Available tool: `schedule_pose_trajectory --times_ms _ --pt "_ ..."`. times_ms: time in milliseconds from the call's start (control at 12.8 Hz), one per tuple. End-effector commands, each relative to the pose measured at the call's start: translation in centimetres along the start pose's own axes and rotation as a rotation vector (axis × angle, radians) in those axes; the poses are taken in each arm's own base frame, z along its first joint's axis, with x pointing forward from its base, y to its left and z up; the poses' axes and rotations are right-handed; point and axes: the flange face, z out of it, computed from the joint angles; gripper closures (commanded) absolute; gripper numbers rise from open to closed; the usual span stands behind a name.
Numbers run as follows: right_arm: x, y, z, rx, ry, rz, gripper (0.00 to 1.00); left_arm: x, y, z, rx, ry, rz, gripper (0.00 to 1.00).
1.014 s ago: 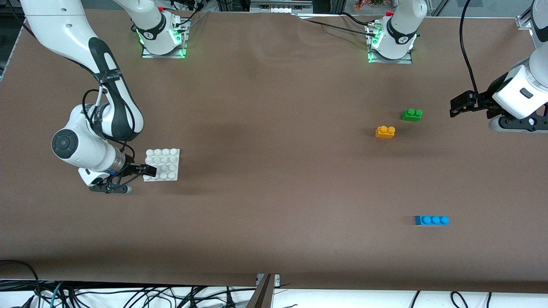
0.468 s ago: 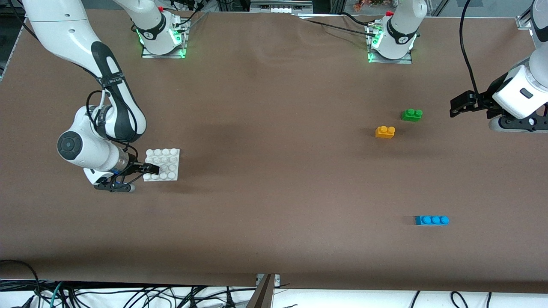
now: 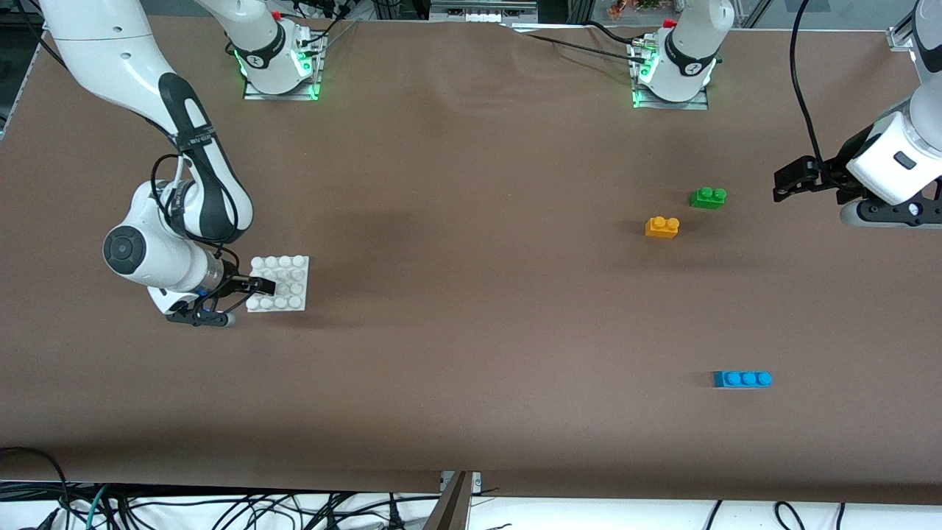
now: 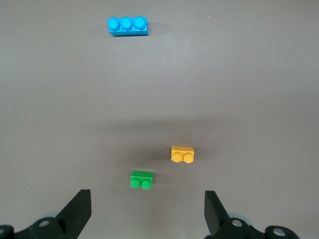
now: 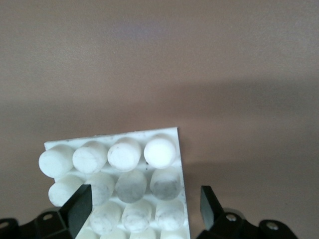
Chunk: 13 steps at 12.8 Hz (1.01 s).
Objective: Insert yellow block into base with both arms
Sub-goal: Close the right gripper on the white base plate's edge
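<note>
The yellow block (image 3: 661,227) lies on the brown table, beside the green brick (image 3: 708,197); it also shows in the left wrist view (image 4: 182,154). The white studded base (image 3: 283,283) lies flat toward the right arm's end. My right gripper (image 3: 257,291) is open and low at the base's edge. In the right wrist view the right gripper (image 5: 144,209) has one finger over the base (image 5: 124,154) and the other just off its side. My left gripper (image 3: 791,180) waits open and empty above the table near the green brick; it also shows in its own wrist view (image 4: 145,214).
The green brick (image 4: 142,179) lies closest to the left gripper. A blue three-stud brick (image 3: 742,379) lies nearer the front camera; it also shows in the left wrist view (image 4: 127,25). The arm bases (image 3: 278,59) stand at the table's back edge.
My right gripper has slid a little farther in over the base's edge, still open. The left arm and all bricks have not moved.
</note>
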Motion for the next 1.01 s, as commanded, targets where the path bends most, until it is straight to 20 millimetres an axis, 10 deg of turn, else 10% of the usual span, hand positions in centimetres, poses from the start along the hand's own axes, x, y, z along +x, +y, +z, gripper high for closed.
schedule_pose_trajectory --times_ms 0,936 --pt "-0.6 0.4 0.3 0.016 0.012 -0.005 0.05 0.2 0.2 -0.6 -0.033 -0.002 -0.008 0.0" --pt "-0.4 1.5 2.6 0.064 0.022 0.003 0.17 0.2 0.2 -0.6 -0.041 -0.002 -0.01 0.0"
